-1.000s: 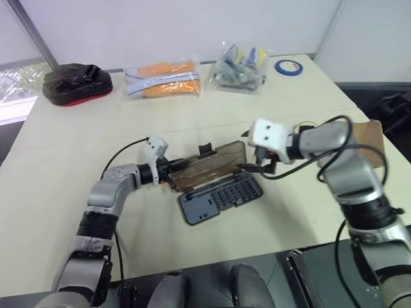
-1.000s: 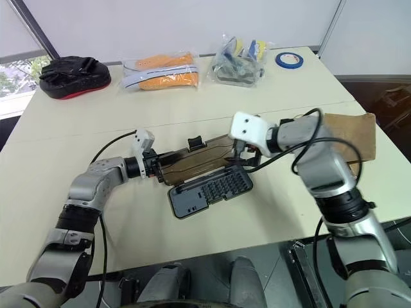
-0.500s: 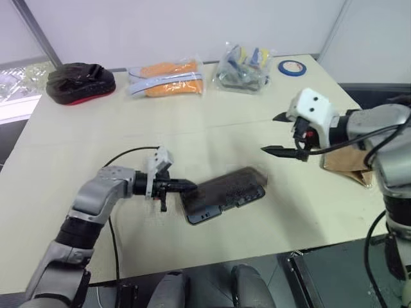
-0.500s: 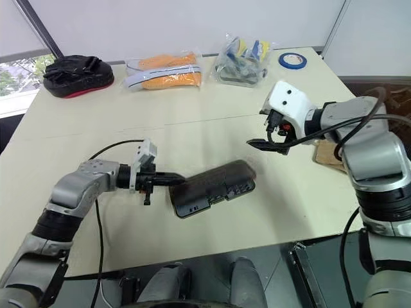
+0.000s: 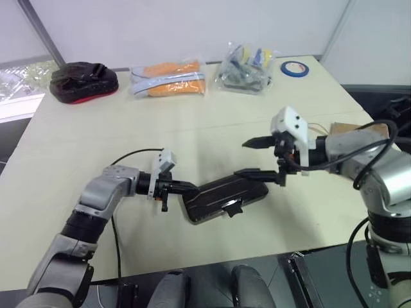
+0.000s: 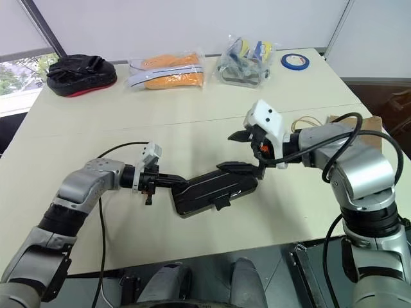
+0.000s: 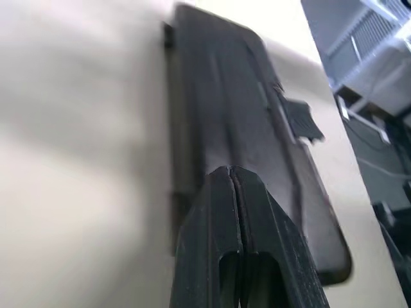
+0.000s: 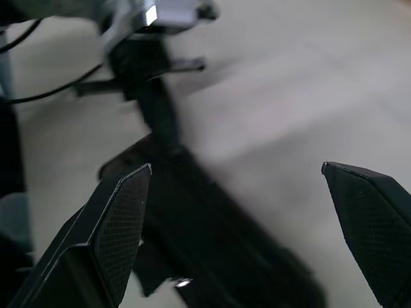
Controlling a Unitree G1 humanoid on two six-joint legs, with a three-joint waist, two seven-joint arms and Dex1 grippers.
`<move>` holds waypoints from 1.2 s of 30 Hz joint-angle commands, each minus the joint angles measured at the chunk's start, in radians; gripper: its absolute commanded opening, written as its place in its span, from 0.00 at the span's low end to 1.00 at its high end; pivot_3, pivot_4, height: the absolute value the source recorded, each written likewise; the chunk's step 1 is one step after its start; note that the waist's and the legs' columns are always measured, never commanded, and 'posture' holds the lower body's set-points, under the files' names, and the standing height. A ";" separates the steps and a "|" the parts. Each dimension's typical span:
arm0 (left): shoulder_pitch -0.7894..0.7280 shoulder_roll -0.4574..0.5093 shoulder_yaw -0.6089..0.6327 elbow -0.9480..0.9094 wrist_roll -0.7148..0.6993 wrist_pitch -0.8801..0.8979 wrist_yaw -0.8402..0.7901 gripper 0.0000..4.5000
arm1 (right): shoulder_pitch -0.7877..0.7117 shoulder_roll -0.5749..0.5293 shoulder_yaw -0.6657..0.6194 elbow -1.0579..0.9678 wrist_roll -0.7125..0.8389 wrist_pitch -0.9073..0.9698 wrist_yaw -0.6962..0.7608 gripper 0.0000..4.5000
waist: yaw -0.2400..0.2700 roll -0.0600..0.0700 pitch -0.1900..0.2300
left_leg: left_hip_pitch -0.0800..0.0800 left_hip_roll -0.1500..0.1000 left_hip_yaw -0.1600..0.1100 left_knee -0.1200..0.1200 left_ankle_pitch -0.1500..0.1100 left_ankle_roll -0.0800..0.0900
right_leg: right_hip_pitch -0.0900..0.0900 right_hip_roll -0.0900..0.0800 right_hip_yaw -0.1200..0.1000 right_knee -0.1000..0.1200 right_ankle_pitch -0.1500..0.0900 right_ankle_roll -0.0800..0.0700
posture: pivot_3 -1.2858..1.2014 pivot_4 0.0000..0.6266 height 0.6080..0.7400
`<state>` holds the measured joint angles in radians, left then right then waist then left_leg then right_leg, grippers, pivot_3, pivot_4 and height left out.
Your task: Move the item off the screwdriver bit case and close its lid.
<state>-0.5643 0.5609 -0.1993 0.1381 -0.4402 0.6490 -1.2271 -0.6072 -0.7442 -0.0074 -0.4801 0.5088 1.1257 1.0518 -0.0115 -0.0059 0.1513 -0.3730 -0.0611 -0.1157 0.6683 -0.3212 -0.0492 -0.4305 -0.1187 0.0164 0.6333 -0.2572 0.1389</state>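
Screwdriver bit case (image 5: 225,195) flat, dark, lidded

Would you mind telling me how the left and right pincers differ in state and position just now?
The left pincer is shut, its fingers pressed together; the right pincer is wide open. The left pincer's tip sits low at the screwdriver bit case's left end; the right pincer hangs above the case's right end, one finger higher than the other. Both point inward toward the case, whose lid lies closed.

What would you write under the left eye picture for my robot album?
Lid down on the screwdriver bit case: left gripper shut at its end, right gripper open above it.
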 commanded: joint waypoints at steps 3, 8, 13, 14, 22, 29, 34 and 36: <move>-0.056 -0.014 0.011 0.057 0.014 -0.035 -0.016 0.00 | 0.106 0.029 0.054 -0.025 0.116 0.005 0.018 0.93 | -0.002 0.000 0.000 | 0.000 0.000 0.000 0.000 0.000 0.000 | 0.000 0.000 -0.001 0.000 0.000 0.000 | 0.52 0.24 1.00; -0.082 -0.030 0.012 0.051 0.012 -0.019 -0.016 0.00 | 0.165 0.033 0.144 0.024 0.074 -0.078 -0.010 0.46 | -0.003 0.000 0.000 | 0.000 0.000 0.000 0.000 0.000 0.000 | 0.000 0.000 0.000 0.000 0.000 0.000 | 0.52 0.24 1.00; -0.094 -0.042 0.009 0.047 0.016 -0.014 -0.010 0.00 | 0.189 0.052 0.190 0.077 0.045 -0.125 -0.053 0.01 | -0.003 0.000 0.000 | 0.000 0.000 0.000 0.000 0.000 0.000 | 0.000 0.000 0.000 0.000 0.000 0.000 | 0.52 0.24 1.00; -0.095 -0.046 0.009 0.048 0.018 -0.015 -0.008 0.00 | 0.194 0.056 0.195 0.085 0.042 -0.125 -0.064 0.01 | -0.003 0.000 0.000 | 0.000 0.000 0.000 0.000 0.000 0.000 | 0.000 0.000 0.000 0.000 0.000 0.000 | 0.52 0.24 1.00; -0.090 -0.075 -0.016 -0.012 0.005 0.014 -0.012 0.00 | 0.261 0.036 0.252 0.123 -0.007 -0.185 -0.084 0.01 | -0.002 0.000 0.000 | 0.000 0.000 0.000 0.000 0.000 0.000 | 0.000 0.000 0.000 0.000 0.000 0.000 | 0.52 0.24 1.00; -0.064 -0.067 -0.086 -0.002 0.056 -0.032 -0.056 0.00 | 0.276 0.015 0.242 0.108 0.007 -0.182 -0.080 0.01 | -0.001 0.000 0.000 | 0.001 0.000 0.000 0.000 0.000 0.000 | 0.001 0.000 0.000 0.000 0.000 0.000 | 0.52 0.24 1.00; -0.031 -0.071 -0.132 0.005 0.091 -0.076 -0.073 0.00 | 0.281 -0.017 0.221 0.108 0.024 -0.180 -0.065 0.01 | 0.000 0.000 0.000 | 0.001 0.000 0.000 0.001 0.000 0.000 | 0.001 0.000 0.000 0.000 0.000 0.000 | 0.52 0.24 1.00; -0.017 -0.076 -0.149 0.017 0.107 -0.095 -0.075 0.00 | 0.279 -0.024 0.212 0.110 0.029 -0.174 -0.063 0.01 | -0.001 0.000 0.000 | 0.001 0.000 0.000 0.001 0.000 0.000 | 0.001 0.000 0.000 0.000 0.000 0.000 | 0.52 0.24 1.00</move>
<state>-0.5975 0.4872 -0.3206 0.1526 -0.3570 0.5705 -1.2947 -0.3161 -0.7624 0.2273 -0.3574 0.5226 0.9536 0.9800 -0.0121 -0.0062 0.1513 -0.3719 -0.0612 -0.1155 0.6690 -0.3212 -0.0493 -0.4290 -0.1185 0.0159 0.6335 -0.2572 0.1390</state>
